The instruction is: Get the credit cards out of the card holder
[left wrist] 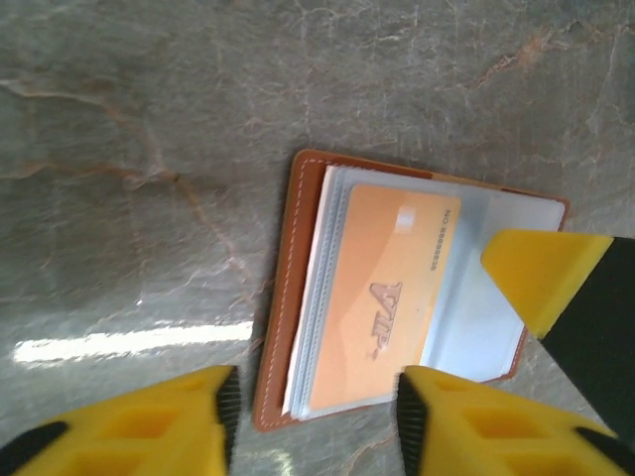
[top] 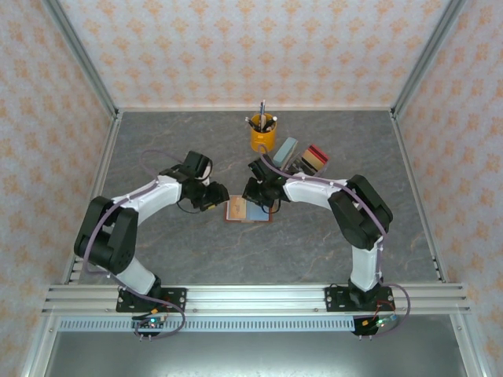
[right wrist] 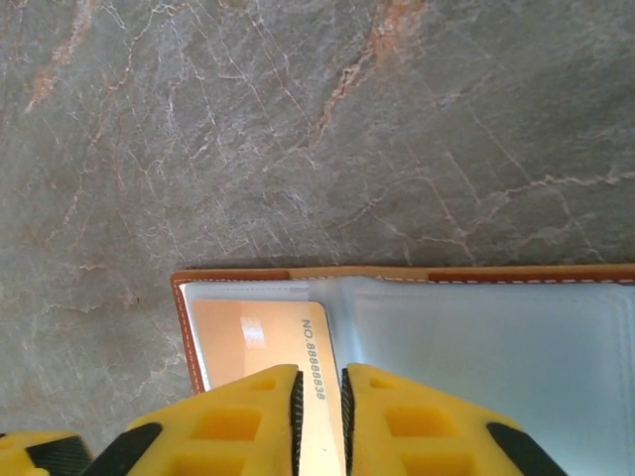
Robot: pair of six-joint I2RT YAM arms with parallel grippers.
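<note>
We see a grey marbled table [top: 196, 251] veined rust and white, peach walls [top: 236, 47] patterned with orange motifs, a reddish-brown holder [left wrist: 281, 297] with white stitching and pale blue-grey sleeves [right wrist: 476, 357], an orange card [left wrist: 382, 288] lettered silver, yellow-and-black fingers [left wrist: 149, 426], and a yellow cup [top: 263, 137] at the far side.

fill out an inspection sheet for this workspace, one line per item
surface: grey marbled tabletop
job's things: brown card holder lies open flat; orange VIP card in its clear sleeve; other cards not discernible
clutter: yellow cup of pens, pale blue block, red-and-tan object, beyond the holder
grippers: left gripper jaws apart astride the holder's edge; right gripper jaws nearly together over the card's edge; grip unclear for both
cables: purplish cables along both arms
surroundings: patterned walls, aluminium frame posts
</note>
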